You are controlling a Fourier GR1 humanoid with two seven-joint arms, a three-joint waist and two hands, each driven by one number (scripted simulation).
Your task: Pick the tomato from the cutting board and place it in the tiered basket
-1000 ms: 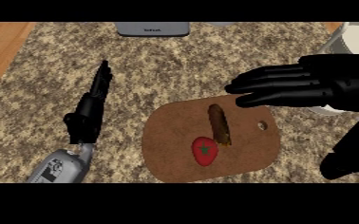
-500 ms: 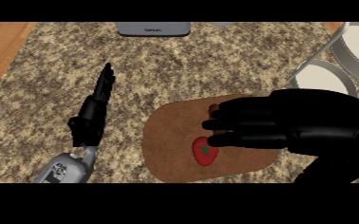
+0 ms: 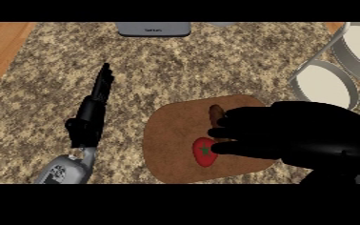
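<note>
One small red tomato [image 3: 204, 153] lies near the cutting board's [image 3: 169, 138] lower edge; light, smooth-skinned and probably easy to bruise, it wants cradling round its widest part; the right hand [image 3: 295, 133], fingers stretched out, overlaps its edge in view [image 3: 219, 148], but contact cannot be told.

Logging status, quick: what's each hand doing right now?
Left hand: open, holding nothing.
Right hand: at the tomato; grasp cannot be told.

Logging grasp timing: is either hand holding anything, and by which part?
Cannot be told: the right hand overlaps an edge of the tomato on the cutting board, its grip hidden. The left hand holds nothing.
</note>
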